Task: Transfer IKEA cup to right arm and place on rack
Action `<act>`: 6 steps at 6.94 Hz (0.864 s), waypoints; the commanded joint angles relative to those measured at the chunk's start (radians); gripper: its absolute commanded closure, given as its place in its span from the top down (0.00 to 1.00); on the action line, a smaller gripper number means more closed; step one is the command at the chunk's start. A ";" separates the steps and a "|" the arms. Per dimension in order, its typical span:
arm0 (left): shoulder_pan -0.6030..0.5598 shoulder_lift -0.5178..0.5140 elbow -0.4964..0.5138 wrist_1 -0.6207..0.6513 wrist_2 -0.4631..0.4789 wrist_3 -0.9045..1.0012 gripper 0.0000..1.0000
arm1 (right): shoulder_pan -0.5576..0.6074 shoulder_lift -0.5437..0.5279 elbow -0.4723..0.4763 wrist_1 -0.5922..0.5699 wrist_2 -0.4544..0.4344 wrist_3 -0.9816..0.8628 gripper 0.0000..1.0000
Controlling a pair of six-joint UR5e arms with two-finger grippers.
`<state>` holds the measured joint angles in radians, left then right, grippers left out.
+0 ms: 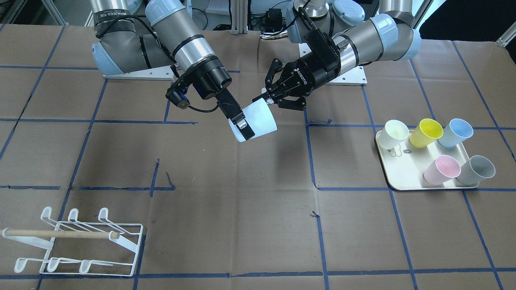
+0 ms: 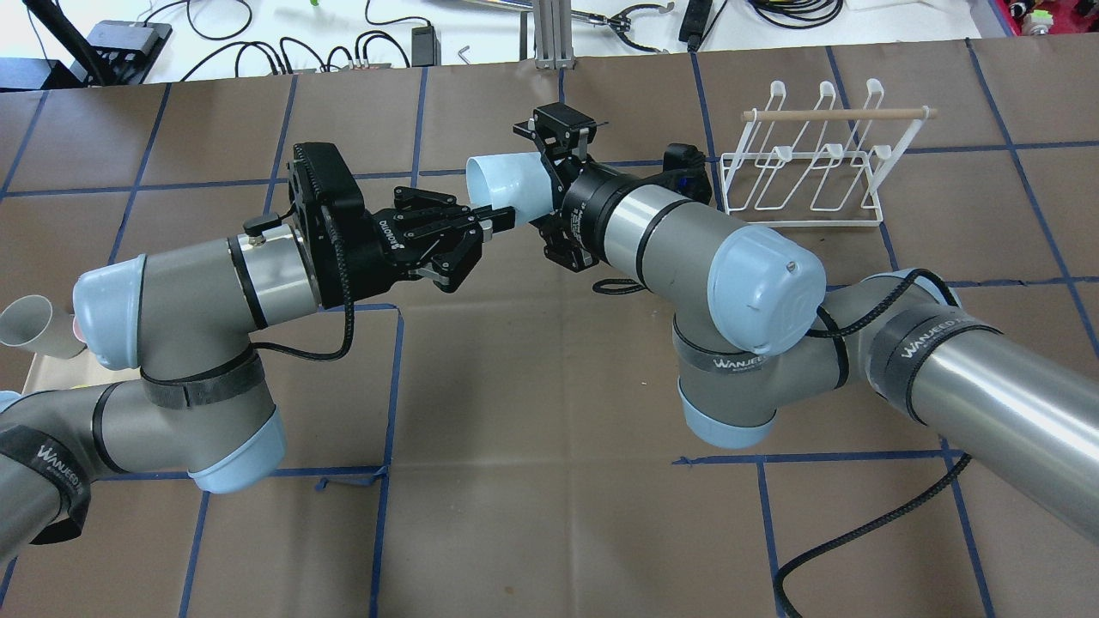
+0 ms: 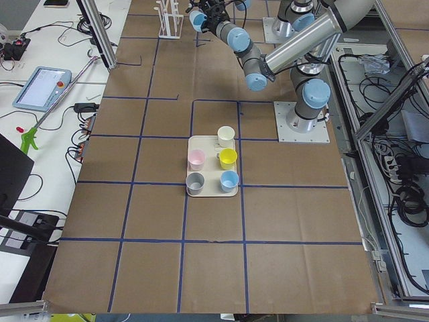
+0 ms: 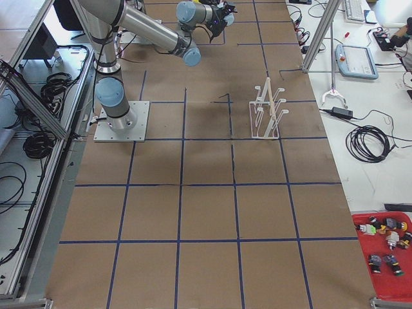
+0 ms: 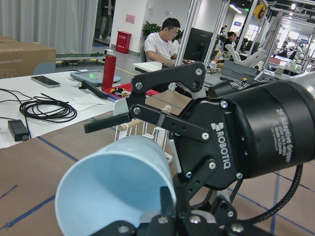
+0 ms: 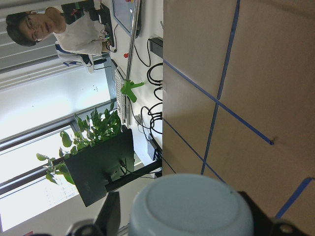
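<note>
Brown paper gridded with blue tape covers the table (image 1: 242,209), seen from the operators' side, where two arms meet in mid-air over a pale blue IKEA cup (image 1: 260,119). The left gripper (image 1: 266,99) is pinched on the cup's rim. The right gripper (image 1: 244,128) reaches along the base end, one finger lying across the wall. The rack (image 1: 60,233) sits well apart at the near corner, on the side of the right arm (image 1: 183,40). Five more cups (image 1: 426,132) stand on a tray (image 1: 403,171) on the opposite side.

From overhead, the cup lies roughly level, its long axis running from one gripper to the other: mouth toward the left arm (image 2: 197,283), base toward the right. The rack lies beyond the right gripper, so the right arm is the nearer one.

Side cameras show the pair small at the far end of the table; neither settles the grip.

The left wrist camera looks into the cup's open mouth, with a finger (image 5: 165,196) inside the rim. The right gripper's jaws stand apart around the cup, background showing under the upper one.

The right wrist camera shows the cup's base between those jaws, a sliver of gap on one side. On this evidence the handover looks midway: the right jaws have yet to close on the cup, and the left has not let go.
</note>
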<state>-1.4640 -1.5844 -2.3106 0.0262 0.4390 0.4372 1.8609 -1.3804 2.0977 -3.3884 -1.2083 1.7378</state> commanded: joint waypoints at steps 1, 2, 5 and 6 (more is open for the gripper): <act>0.001 0.000 0.000 0.000 0.003 0.000 0.05 | 0.000 0.000 -0.001 0.000 0.003 0.000 0.54; 0.001 -0.002 0.005 0.000 0.009 -0.002 0.18 | 0.000 0.000 -0.001 0.000 0.004 -0.001 0.50; 0.002 -0.009 0.014 0.004 0.012 -0.088 0.98 | 0.000 0.000 0.001 0.000 0.007 -0.006 0.41; 0.008 -0.005 0.016 0.004 0.015 -0.092 0.99 | 0.000 0.000 0.001 0.000 0.007 -0.007 0.39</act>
<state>-1.4607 -1.5915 -2.2967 0.0296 0.4523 0.3702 1.8608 -1.3805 2.0984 -3.3886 -1.2017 1.7322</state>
